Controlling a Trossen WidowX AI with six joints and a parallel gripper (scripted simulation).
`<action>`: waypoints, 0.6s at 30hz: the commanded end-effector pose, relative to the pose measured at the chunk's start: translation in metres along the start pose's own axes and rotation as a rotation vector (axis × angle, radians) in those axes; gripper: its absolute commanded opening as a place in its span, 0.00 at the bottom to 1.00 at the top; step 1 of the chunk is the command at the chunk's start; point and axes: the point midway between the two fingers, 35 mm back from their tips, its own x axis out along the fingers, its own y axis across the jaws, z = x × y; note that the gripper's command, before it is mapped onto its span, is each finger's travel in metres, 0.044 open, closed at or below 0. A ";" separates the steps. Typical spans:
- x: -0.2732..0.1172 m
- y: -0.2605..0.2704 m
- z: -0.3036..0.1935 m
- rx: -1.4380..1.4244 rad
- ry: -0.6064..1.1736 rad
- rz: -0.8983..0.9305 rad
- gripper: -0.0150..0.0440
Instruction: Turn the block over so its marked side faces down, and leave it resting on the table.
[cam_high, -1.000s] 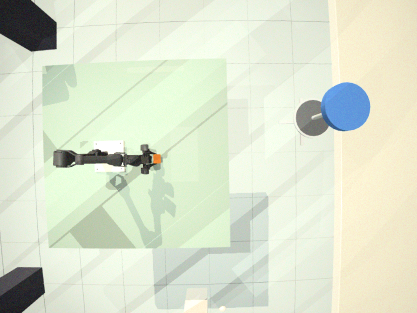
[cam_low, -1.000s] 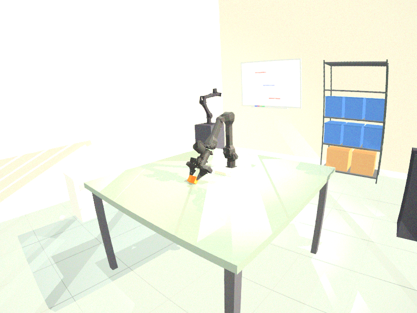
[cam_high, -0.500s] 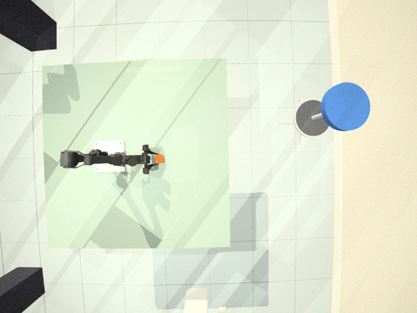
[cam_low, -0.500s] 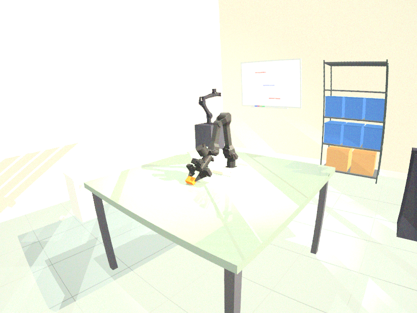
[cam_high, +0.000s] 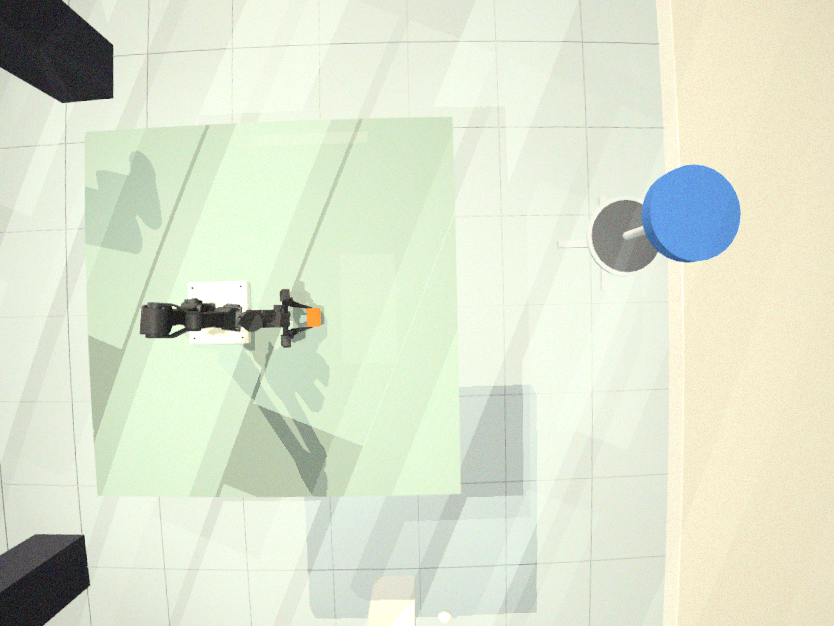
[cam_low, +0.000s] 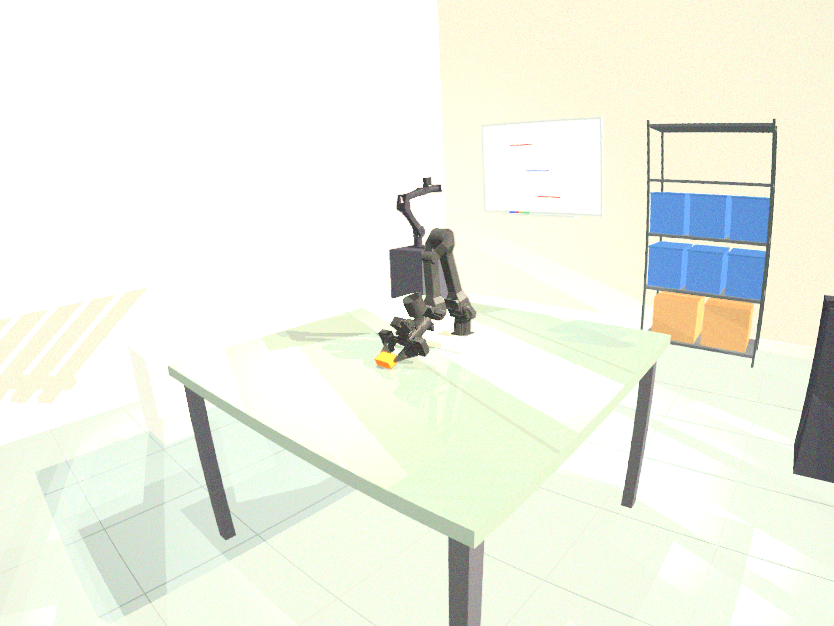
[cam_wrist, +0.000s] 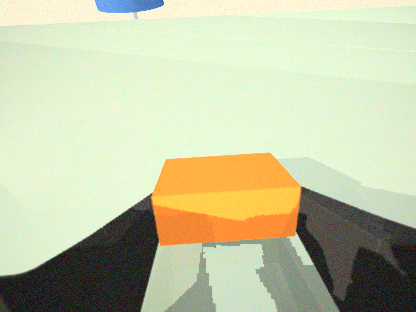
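The small orange block sits between the black gripper's fingers, low over the pale green table, near its middle.

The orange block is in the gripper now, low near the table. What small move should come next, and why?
Probably ease the block down until it rests on the table, then open. The gripper is shut on it, tilted low; no marked side shows.
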 end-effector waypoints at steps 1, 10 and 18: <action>-0.007 0.001 -0.002 0.003 -0.032 0.003 0.25; -0.010 0.001 0.001 0.003 -0.049 0.003 0.25; -0.010 0.001 0.001 0.003 -0.049 0.003 0.25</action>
